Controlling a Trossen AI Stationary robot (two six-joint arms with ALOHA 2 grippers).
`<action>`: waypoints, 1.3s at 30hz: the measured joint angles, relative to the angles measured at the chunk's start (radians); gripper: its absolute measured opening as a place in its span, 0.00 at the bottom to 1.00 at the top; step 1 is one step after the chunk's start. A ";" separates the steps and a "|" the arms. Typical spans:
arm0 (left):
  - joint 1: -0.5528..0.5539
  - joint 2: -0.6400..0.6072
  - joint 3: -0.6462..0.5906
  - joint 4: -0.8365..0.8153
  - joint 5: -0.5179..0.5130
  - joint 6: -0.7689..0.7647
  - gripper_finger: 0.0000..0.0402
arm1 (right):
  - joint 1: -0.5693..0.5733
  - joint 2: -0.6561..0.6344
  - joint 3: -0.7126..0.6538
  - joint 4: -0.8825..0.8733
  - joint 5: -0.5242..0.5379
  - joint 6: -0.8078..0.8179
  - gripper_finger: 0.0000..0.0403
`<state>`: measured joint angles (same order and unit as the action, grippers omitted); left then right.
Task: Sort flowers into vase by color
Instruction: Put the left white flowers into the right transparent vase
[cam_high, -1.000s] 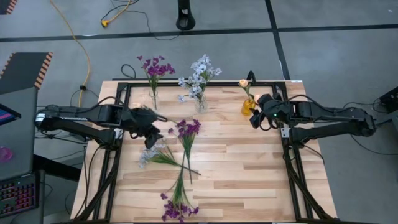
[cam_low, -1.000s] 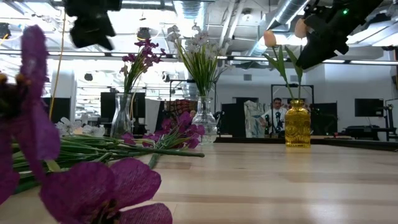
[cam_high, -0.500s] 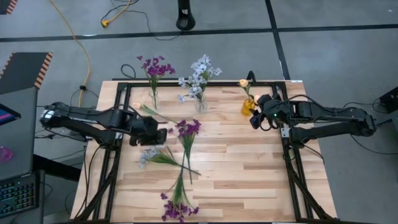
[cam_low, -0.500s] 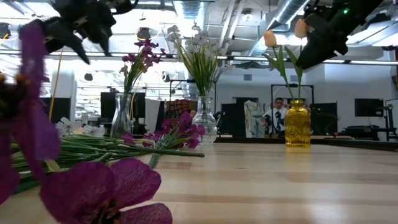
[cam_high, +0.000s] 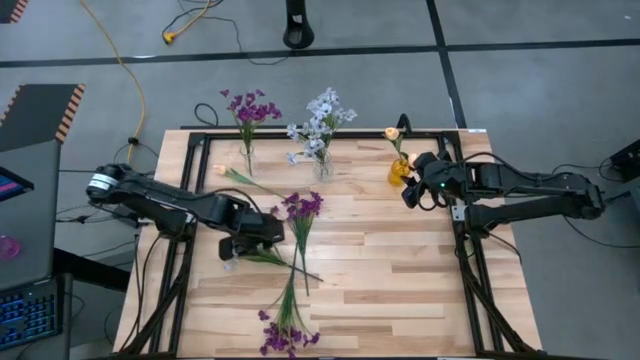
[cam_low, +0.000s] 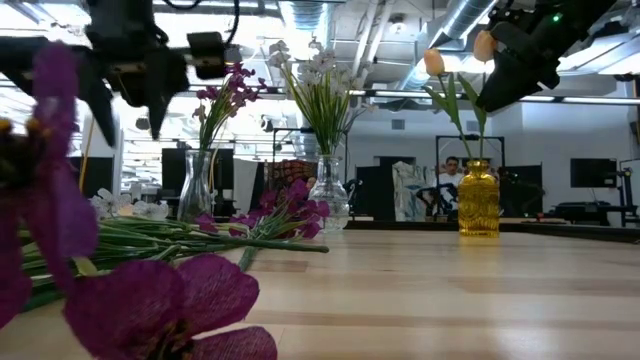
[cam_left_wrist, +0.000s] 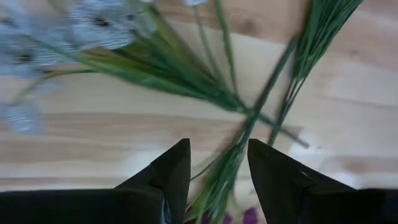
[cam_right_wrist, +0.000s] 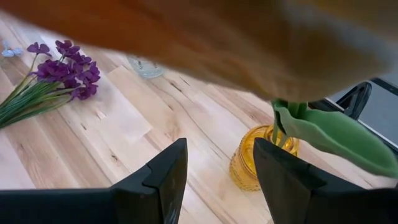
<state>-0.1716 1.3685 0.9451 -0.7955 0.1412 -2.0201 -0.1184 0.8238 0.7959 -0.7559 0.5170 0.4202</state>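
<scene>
Three vases stocked: purple, pale blue-white, peach. Left gripper (cam_high: 262, 238), fingers spread and empty, hovers over loose green-stemmed sprigs (cam_high: 292, 262) crossed on table below it. Right gripper (cam_high: 408, 192) spread beside yellow glass vase (cam_high: 399, 172). Several sprigs unsorted.

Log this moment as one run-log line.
left gripper: open, above loose pale blue-white sprig | right gripper: open, beside amber vase | purple sprigs: on table
</scene>
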 joint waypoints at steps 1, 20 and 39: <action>-0.001 0.016 0.000 0.020 -0.015 -0.011 0.36 | 0.000 0.000 0.000 0.000 0.000 0.000 0.52; -0.066 0.205 0.000 0.189 -0.039 -0.263 0.35 | 0.000 0.000 0.000 0.000 0.005 -0.002 0.52; -0.071 0.211 0.000 0.117 -0.155 -0.333 0.35 | 0.000 0.000 0.000 0.000 0.006 -0.002 0.52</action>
<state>-0.2424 1.5799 0.9447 -0.6781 -0.0137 -2.3535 -0.1184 0.8238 0.7959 -0.7559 0.5232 0.4187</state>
